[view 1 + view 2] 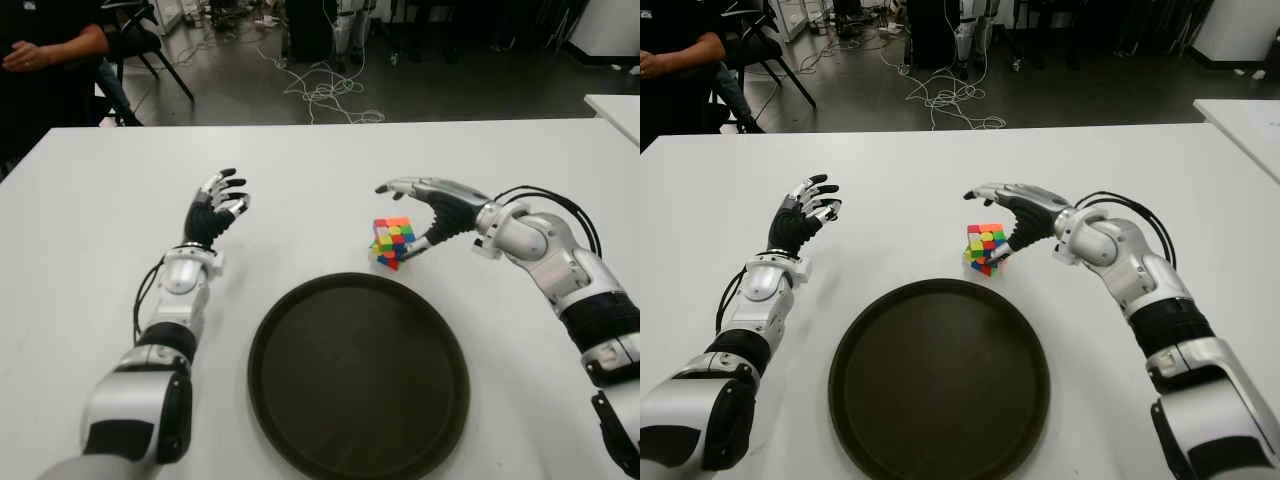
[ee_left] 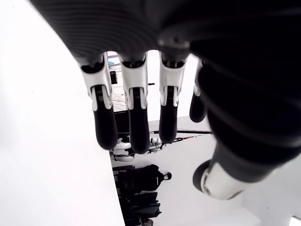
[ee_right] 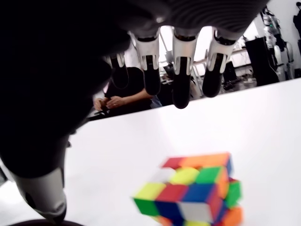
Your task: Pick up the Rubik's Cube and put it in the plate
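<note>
A smooth matte white counter (image 1: 90, 200) carries a round, dark brown plate (image 1: 358, 376) with a low raised rim and a dull, slightly glossy surface. At about 12 to 1 o'clock from the plate, just past its rim, sits the Rubik's Cube (image 1: 393, 241), a small block of bright plastic tiles in red, orange, yellow, green, blue and white; it stands tipped, and its layers look a little twisted out of line in the right wrist view.

The right robot hand (image 1: 425, 215), silver knuckles over black ribbed fingers, reaches in from 3 o'clock of the cube. Its fingers arch over the cube's top and spread wide, the thumb low beside the cube's right face; whether the thumb touches it cannot be told. The wrist view shows the fingertips clear above the cube, nothing held.

The left robot hand (image 1: 215, 212) shows at 10 o'clock from the plate, well apart from the cube, palm turned inward, fingers loosely curved and empty.

A person (image 1: 45, 50) sits beyond the counter's far left corner.
</note>
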`<control>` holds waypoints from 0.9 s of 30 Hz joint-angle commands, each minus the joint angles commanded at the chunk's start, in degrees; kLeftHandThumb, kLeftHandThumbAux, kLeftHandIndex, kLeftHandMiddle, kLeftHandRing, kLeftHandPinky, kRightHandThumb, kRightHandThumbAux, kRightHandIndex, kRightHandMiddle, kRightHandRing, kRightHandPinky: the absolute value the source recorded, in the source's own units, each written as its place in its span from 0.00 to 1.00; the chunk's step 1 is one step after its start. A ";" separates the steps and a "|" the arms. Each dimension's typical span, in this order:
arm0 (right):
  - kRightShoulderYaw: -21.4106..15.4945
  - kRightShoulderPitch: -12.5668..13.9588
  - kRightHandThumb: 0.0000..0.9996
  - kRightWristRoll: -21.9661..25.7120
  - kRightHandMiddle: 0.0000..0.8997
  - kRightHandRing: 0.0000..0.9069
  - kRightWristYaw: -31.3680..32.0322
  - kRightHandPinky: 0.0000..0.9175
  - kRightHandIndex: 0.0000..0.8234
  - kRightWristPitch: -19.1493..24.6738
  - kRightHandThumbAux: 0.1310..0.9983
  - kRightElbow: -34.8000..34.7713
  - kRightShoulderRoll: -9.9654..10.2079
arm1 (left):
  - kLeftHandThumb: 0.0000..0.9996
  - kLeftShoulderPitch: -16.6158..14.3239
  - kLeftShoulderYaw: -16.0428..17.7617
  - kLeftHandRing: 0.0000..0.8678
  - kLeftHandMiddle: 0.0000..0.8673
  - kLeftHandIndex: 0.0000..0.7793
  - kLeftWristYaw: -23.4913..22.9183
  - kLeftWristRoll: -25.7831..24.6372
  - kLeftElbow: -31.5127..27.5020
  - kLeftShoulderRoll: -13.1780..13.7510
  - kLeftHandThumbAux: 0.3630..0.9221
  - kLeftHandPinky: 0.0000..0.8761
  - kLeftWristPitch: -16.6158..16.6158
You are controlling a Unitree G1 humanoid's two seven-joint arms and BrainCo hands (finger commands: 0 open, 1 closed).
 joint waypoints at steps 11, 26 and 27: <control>1.76 -3.52 0.00 -3.03 0.13 0.14 -9.78 0.12 0.12 -2.66 0.71 12.76 1.39 | 0.09 -0.06 -0.02 0.32 0.29 0.23 0.44 0.11 -0.10 -0.03 0.75 0.41 0.28; 1.84 -5.60 0.00 -1.88 0.13 0.13 -12.15 0.12 0.11 -5.35 0.80 19.52 2.67 | 0.04 -0.17 0.08 0.33 0.29 0.23 0.14 -0.02 0.28 -0.13 0.71 0.39 0.10; 1.91 -5.68 0.00 -2.00 0.13 0.13 -12.49 0.12 0.11 -5.37 0.80 19.95 2.80 | 0.03 -0.15 0.05 0.33 0.29 0.23 0.10 0.01 0.29 -0.12 0.70 0.39 0.02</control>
